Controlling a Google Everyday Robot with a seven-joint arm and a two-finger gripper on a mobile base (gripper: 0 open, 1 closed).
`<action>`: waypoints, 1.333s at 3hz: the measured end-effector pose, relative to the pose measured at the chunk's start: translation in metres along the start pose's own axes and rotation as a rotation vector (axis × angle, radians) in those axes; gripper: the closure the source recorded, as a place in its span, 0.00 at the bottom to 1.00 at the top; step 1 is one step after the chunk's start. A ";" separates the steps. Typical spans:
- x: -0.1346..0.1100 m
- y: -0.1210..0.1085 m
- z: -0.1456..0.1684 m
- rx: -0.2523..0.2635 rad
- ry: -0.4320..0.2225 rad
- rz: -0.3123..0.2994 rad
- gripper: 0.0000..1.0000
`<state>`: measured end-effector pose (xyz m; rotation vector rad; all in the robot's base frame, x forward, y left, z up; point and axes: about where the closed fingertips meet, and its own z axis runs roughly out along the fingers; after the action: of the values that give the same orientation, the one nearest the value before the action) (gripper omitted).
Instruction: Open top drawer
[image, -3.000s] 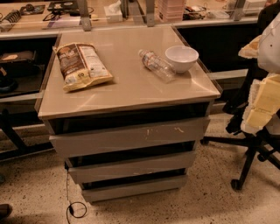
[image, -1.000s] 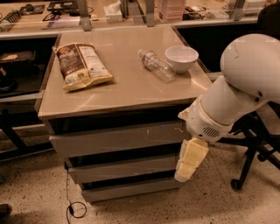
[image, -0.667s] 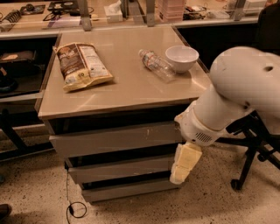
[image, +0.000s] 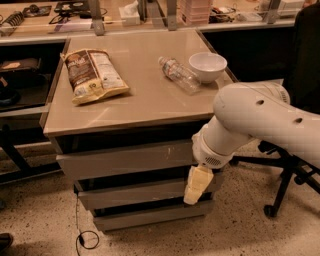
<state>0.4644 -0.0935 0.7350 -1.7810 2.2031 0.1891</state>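
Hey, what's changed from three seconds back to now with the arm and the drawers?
The gripper swung in from the right and edged leftward, now below the right end of the top drawer. Nothing visibly grasped. That drawer stays shut; bag, bottle and bowl unmoved.

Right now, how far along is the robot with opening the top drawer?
Done: nothing yet. The top drawer sits shut under the tabletop. In hand: the gripper hangs near the right end of the middle drawer, lower than the top drawer's front. Left: reach the top drawer's front, get hold of it and pull it out.
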 end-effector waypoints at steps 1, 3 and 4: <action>0.000 -0.024 0.015 0.044 0.024 -0.015 0.00; 0.000 -0.063 0.040 0.075 0.052 -0.043 0.00; 0.001 -0.074 0.056 0.064 0.061 -0.049 0.00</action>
<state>0.5446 -0.0948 0.6878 -1.8271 2.1788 0.0532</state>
